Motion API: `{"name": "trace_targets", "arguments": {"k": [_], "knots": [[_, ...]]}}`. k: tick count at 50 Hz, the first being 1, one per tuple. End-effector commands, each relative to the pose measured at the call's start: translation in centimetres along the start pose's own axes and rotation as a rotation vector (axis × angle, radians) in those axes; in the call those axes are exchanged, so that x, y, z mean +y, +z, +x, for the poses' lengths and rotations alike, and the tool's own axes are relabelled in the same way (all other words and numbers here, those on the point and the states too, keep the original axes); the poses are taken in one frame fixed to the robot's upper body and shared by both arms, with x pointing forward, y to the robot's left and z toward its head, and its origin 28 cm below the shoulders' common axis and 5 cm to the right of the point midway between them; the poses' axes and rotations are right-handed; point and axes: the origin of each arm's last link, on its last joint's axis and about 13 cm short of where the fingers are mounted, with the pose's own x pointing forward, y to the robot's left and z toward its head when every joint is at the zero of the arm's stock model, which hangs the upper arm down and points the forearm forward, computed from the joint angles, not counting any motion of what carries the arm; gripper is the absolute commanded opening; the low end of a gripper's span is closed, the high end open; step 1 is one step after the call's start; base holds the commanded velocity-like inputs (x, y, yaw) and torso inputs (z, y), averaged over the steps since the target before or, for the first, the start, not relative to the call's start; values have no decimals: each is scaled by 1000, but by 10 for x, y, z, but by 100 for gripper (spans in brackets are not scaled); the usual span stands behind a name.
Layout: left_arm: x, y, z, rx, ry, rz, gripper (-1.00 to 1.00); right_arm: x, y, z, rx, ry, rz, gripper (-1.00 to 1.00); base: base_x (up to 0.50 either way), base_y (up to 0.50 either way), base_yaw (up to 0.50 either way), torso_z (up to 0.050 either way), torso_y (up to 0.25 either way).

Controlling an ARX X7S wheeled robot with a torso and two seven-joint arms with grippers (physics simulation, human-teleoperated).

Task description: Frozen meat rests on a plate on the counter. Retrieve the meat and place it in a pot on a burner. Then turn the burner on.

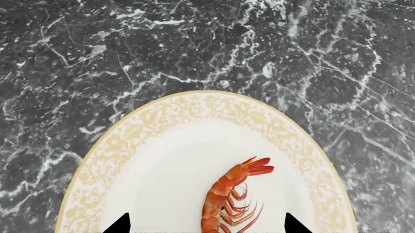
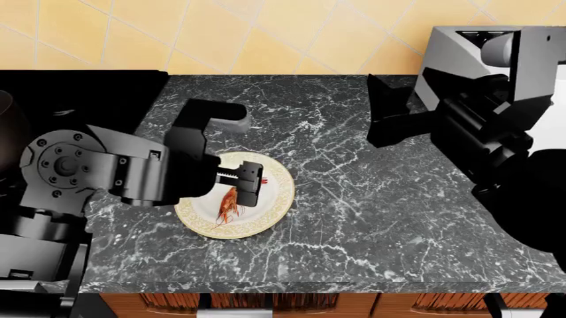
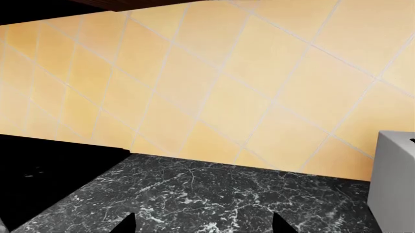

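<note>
The frozen meat (image 1: 220,204), a reddish-orange shrimp with thin legs, lies on the cream plate (image 1: 162,145) with a yellowish patterned rim. The plate sits on the dark marble counter (image 1: 97,58). My left gripper (image 1: 207,227) is open just above the plate, its two black fingertips (image 1: 122,225) either side of the shrimp's body and apart from it. In the head view the left gripper (image 2: 249,184) hangs over the shrimp (image 2: 229,204) on the plate (image 2: 276,199). My right gripper (image 2: 382,109) is open and empty, raised over the counter (image 2: 354,199). The pot is partly in view on the stovetop at the left edge.
The black stovetop (image 2: 89,93) borders the counter on the left and also shows as the dark stovetop (image 3: 39,179). A grey toaster-like box (image 2: 460,46) stands at the back right, the same box (image 3: 395,179) beside the yellow tiled wall (image 3: 227,87). The counter's front edge (image 2: 292,289) runs near me.
</note>
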Motion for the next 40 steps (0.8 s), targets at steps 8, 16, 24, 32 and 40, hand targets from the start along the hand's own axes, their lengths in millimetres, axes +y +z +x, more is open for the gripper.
{"name": "trace_targets", "arguments": {"k": [8, 16, 24, 32, 40], "knots": [[-2, -2, 4, 18, 6, 26, 100, -2, -4, 2, 5, 0, 7, 100, 0, 0, 0, 0, 0], [-3, -2, 6, 20, 3, 30, 100, -1, -4, 0, 7, 0, 8, 100, 0, 0, 0, 0, 0], [-3, -3, 8, 24, 4, 31, 100, 0, -3, -2, 8, -1, 11, 100, 0, 0, 0, 0, 0], [-4, -3, 8, 28, 5, 36, 100, 0, -2, -4, 6, -3, 12, 100, 0, 0, 0, 0, 0], [-8, -4, 8, 33, 0, 46, 100, -1, -2, -7, 2, -6, 14, 100, 0, 0, 0, 0, 0]]}}
